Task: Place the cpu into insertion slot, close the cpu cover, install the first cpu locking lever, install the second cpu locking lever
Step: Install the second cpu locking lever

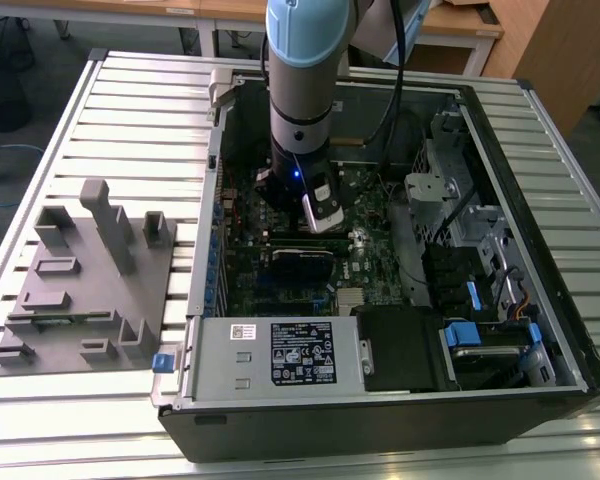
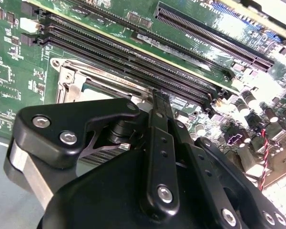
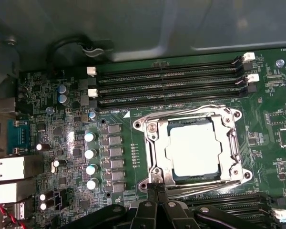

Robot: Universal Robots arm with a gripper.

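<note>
Under the closed cpu cover (image 3: pixel 193 143), cpu (image 3: pixel 194 150) partly hidden; jaws together.

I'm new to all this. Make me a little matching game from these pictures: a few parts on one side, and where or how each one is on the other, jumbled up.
Things:
1. cpu
2. cpu cover
3. gripper
4. grey fixture block

Descriptions:
A. stands on the slatted table outside the computer case
B. silver frame lying flat around the chip
C. pale square seated in the insertion slot
D. black tips at the socket's edge, by the lever wires

Pairs: 1-C, 2-B, 3-D, 4-A
</note>
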